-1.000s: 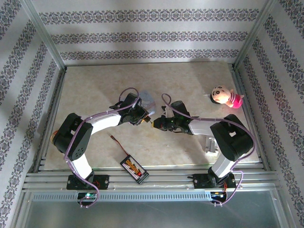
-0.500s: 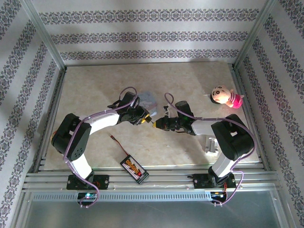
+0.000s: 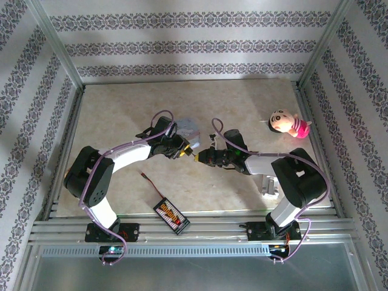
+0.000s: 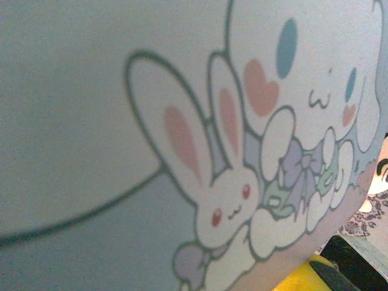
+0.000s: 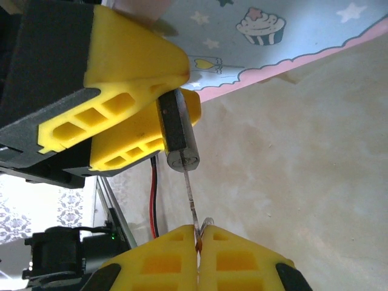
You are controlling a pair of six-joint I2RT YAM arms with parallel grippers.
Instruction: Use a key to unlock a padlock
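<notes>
Across the pale marbled table both arms reach in and meet near the middle. The light-blue rectangular cartoon tin sits so close to the left wrist camera that its edges are cut off. I can make out a white rabbit with pink ears and a bigger white creature with a bow, and on another face a cupcake and stars. Off to the right lies a small pink-dressed doll with a round head. The black board with coloured wires sits at the near edge, its markings too small to read.

The left gripper is clamped on the small dark-and-silvery metal padlock, its yellow fingers hiding the shackle end. The right gripper is pinched tight on the thin silvery key, its head buried between the pads, the tip touching the padlock's end face.
</notes>
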